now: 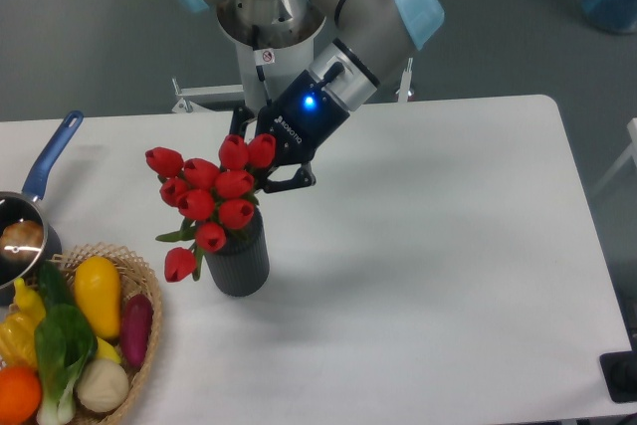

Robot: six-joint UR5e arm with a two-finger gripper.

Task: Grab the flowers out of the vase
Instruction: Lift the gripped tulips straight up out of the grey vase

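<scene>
The black two-finger gripper [261,168] grasps the bunch of red tulip flowers [211,192] (stems not yet clear) above the ribbed dark grey vase [240,261].

End effector [261,168] angled down-left, seemingly clamped
</scene>
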